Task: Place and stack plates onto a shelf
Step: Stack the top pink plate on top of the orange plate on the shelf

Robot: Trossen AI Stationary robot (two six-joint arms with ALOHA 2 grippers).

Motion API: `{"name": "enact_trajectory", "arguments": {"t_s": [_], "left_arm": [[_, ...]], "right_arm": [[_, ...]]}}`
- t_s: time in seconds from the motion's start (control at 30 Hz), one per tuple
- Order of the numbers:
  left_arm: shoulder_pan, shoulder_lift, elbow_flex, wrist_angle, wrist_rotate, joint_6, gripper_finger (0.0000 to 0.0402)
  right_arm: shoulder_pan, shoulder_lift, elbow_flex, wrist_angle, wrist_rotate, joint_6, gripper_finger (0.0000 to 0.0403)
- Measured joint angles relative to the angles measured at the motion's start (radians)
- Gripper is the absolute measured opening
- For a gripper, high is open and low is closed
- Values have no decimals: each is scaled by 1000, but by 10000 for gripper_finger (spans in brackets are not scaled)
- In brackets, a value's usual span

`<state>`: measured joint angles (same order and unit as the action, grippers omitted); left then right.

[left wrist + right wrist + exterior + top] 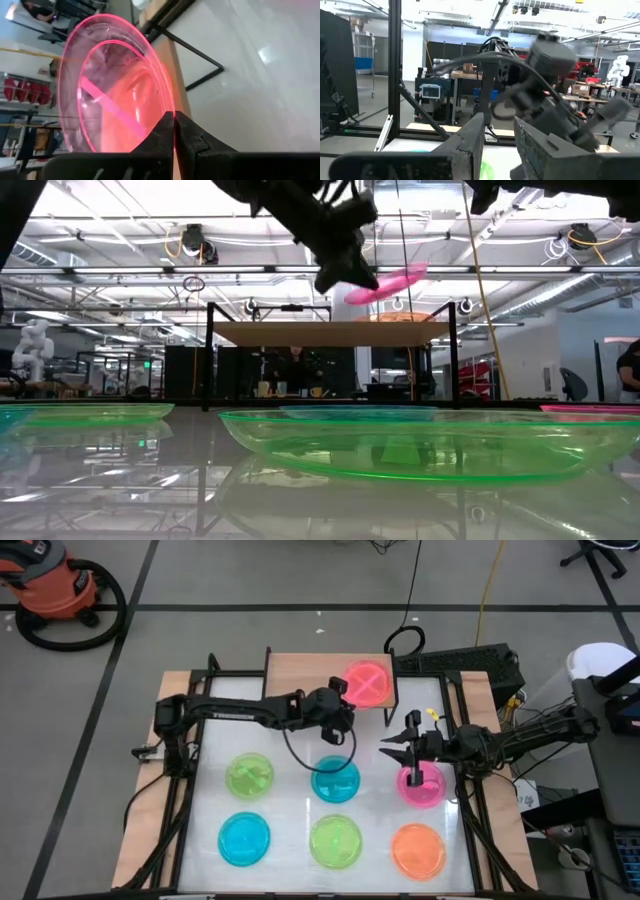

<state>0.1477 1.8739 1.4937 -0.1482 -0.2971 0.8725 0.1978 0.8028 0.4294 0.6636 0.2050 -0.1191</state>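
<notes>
My left gripper (343, 705) is shut on a pink plate (367, 683), which hangs above the right half of the light-wood shelf (300, 672). In the low view the pink plate (388, 281) floats tilted over the shelf board (300, 333), with something orange (404, 316) lying on the board beneath it. My right gripper (392, 748) is open and raised above the table, between a blue plate (335, 781) and another pink plate (421, 787). Its fingers (470, 137) hold nothing. My left gripper pinches the pink plate's rim (170, 112) between its two fingers (192, 135), one on each face of the plate. It comes from the table's left at the rim nearest the arm. The plate is lifted clear of the shelf and tilted, its free side higher.
On the white tabletop lie a green plate (250, 775), a blue plate (245, 838), a green plate (335, 841) and an orange plate (418, 850). The shelf's left half (295, 675) is bare wood. Black frame rails (190, 790) line both table sides. A cable loops below the left wrist.
</notes>
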Motion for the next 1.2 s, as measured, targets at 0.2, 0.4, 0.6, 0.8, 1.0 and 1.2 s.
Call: {"name": "enact_trajectory", "arguments": {"t_s": [0.2,0.4,0.6,0.8,1.0,1.2], "left_arm": [[12,16,2,4,9,0,34],[24,16,2,3,9,-23,62],[22,16,2,20,9,-42,83],[28,16,2,70,9,-74,133],[34,16,2,85,-38,-116,185],[38,21,1,110,-42,-131,204]], "right_arm": [[0,0,0,-2,0,-7,89],[0,0,0,-2,0,-9,89],[0,0,0,-12,0,-9,89],[0,0,0,-9,0,-9,89],[0,0,0,-9,0,-9,89],[0,0,0,-9,0,-9,89]]}}
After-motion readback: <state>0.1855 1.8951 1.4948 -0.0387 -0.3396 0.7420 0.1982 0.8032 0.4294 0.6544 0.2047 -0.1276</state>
